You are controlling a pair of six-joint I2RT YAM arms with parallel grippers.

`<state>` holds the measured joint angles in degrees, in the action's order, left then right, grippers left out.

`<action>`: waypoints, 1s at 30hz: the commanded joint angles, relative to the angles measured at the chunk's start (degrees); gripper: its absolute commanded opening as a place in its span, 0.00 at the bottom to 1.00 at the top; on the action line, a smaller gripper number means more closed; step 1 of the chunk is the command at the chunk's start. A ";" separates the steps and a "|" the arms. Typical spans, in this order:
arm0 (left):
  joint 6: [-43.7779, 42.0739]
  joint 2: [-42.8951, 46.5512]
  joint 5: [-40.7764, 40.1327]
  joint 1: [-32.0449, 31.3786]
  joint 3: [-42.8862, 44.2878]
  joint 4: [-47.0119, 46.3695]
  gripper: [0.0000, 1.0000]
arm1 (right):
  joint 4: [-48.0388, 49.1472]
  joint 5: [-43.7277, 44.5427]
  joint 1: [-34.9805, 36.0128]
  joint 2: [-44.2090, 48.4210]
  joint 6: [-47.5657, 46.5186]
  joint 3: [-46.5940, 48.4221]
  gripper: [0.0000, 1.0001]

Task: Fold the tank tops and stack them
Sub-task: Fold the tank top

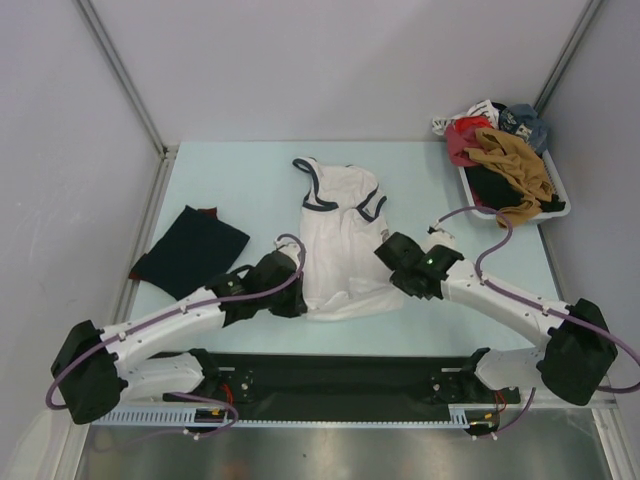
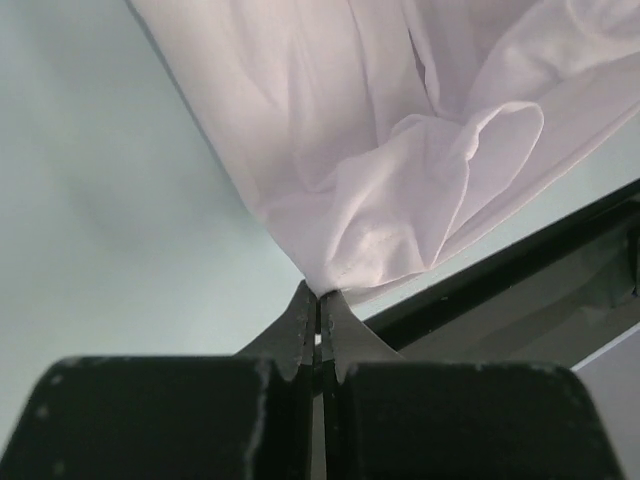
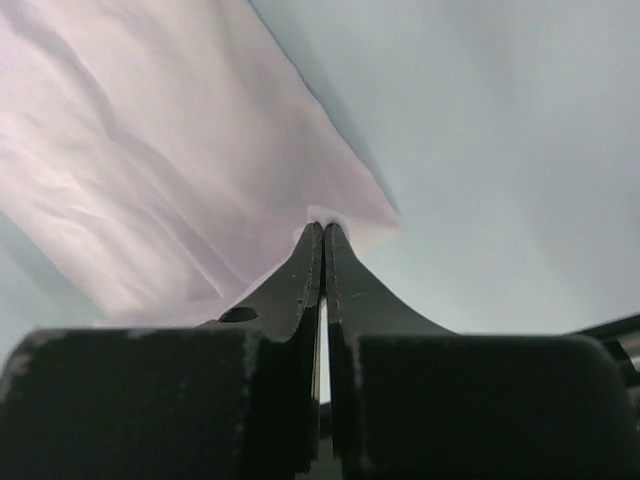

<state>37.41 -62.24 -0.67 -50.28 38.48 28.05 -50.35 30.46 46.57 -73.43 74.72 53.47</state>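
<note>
So here's the scene from where I'm standing: a white sleeveless cloth tank top with navy trim (image 1: 340, 245) is lying in the middle of the pale blue-green desk (image 1: 240, 180), straps and neckline at the far end, hem toward the arms. Both arms are on it. The left tool (image 1: 297, 300) is squeezed fully together on the near left corner of the hem, and the left wrist camera shows the same left tool (image 2: 318, 300) with the white fabric (image 2: 400, 180) bunched up in soft folds right at its tips. The right tool (image 1: 398, 272) is on the near right corner, also clamped tight, and up close you can see it (image 3: 323, 235) nipping just the very corner of the thin white cloth (image 3: 150, 160). Over on the left side of the desk, well apart from the white one, there's a dark navy cloth tank top (image 1: 190, 250) folded into a flat rectangle, with a bit of maroon showing at its far corner. At the far right corner sits a white plastic tray (image 1: 548, 215) heaped with a pile of loose clothes (image 1: 505, 160) in red, tan, black and blue. A black strip (image 1: 340, 375) runs along the near edge between the two arm bases.
</note>
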 commanded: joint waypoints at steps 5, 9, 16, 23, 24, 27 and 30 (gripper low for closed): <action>-7.61 -8.85 -0.21 7.38 11.96 0.60 0.00 | 15.52 -1.62 -9.02 -2.41 -18.00 4.62 0.00; -9.28 -15.00 -0.30 11.42 16.88 -0.45 0.00 | 19.57 -3.65 -12.45 -7.86 -24.24 8.74 0.00; -12.18 -22.22 -0.91 15.47 24.62 -0.19 0.00 | 21.60 -8.64 -13.96 -18.67 -33.23 18.76 0.00; -13.06 -25.83 -1.18 18.72 27.44 -1.24 0.00 | 24.86 -9.45 -14.57 -20.00 -35.43 20.52 0.00; -13.15 -26.61 -1.18 19.08 27.79 -1.16 0.00 | 24.51 -9.45 -14.84 -20.87 -35.52 21.14 0.00; -13.50 -27.67 -0.92 20.48 28.84 -1.25 0.00 | 23.45 -9.45 -15.36 -21.76 -36.04 22.29 0.00; -13.68 -27.32 -0.65 21.54 29.46 -1.60 0.00 | 24.33 -10.07 -15.54 -20.97 -37.10 22.03 0.00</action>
<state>25.34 -90.06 -1.26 -30.15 65.08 27.97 -27.53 20.56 31.38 -94.83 39.90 73.36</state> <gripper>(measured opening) 0.011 0.011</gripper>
